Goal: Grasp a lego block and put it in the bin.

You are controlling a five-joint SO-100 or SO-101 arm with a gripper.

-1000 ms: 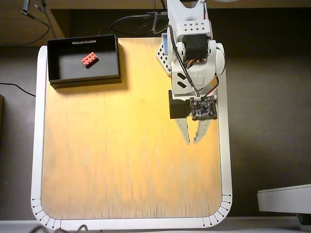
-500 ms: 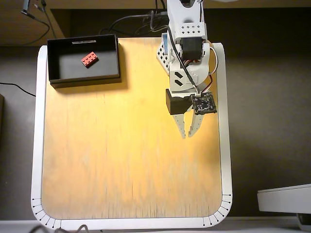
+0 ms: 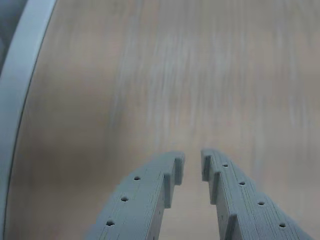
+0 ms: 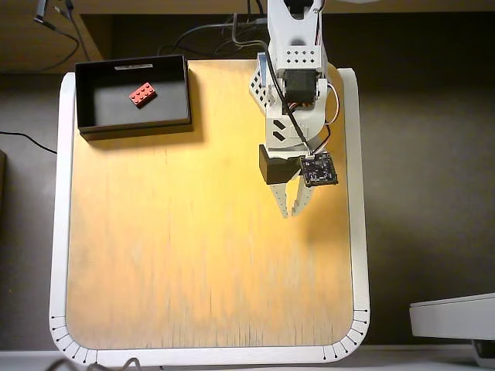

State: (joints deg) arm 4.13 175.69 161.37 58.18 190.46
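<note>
Seen only from overhead, upper left: small red studded lego block point(image 4: 142, 93) lying inside shallow black rectangular bin point(image 4: 182, 86). Nearly clenched, empty white pincer point(image 4: 288, 209) above bare wooden surface point(image 4: 193, 247); narrow gap in the wrist view point(image 3: 192, 167).

Board point(image 4: 193, 255) bare across centre and near end, open passage. Only obstacle: bin point(image 4: 188, 93) at top-left corner in overhead view, arm point(image 4: 294, 85) over top-right edge.

Bright red lego block point(image 4: 142, 93); black bin point(image 4: 132, 123) with a white strip; pale wood-grain surface point(image 4: 193, 255) edged white; white pincer point(image 4: 288, 209).
</note>
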